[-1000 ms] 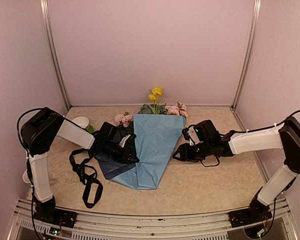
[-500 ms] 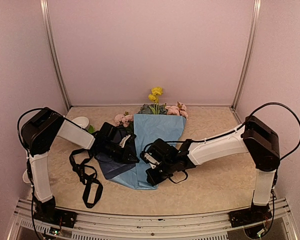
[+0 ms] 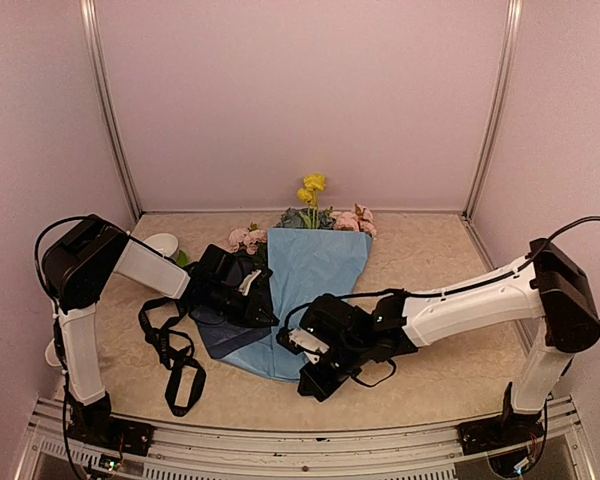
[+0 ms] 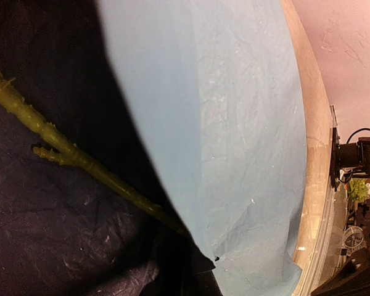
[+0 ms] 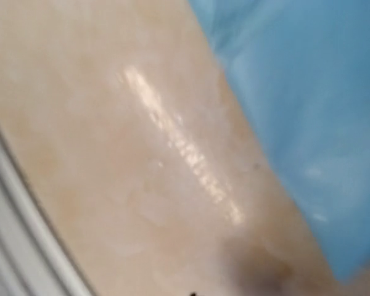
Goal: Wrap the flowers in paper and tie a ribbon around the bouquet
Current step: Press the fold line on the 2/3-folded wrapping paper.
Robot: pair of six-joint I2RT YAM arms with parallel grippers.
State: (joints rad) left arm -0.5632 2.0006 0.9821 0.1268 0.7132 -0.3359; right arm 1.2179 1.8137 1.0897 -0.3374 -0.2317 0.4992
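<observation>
The light-blue paper [image 3: 315, 275] lies folded into a cone on the table, with its navy reverse [image 3: 220, 340] showing at the lower left. The flowers [image 3: 315, 190] stick out of its far end, yellow blooms in the middle and pink roses [image 3: 248, 238] to the left. My left gripper [image 3: 263, 312] rests shut on the paper's left flap. Its wrist view shows the navy side [image 4: 49, 234], a green stem [image 4: 68, 154] and the blue fold [image 4: 234, 123], with the dark fingertips at the bottom. My right gripper [image 3: 313, 383] is shut, low over the table beside the cone's near tip. The black ribbon [image 3: 175, 360] lies looped at the left.
A small saucer [image 3: 163, 243] sits at the back left behind the left arm. Pink walls close in the table on three sides, and a metal rail [image 3: 300, 440] runs along the near edge. The blurred right wrist view shows beige tabletop [image 5: 142, 185] and the paper's edge [image 5: 314, 92].
The right arm has swung from the paper's right side across to its near tip and shut its jaws. The left arm, paper and flowers have not moved.
</observation>
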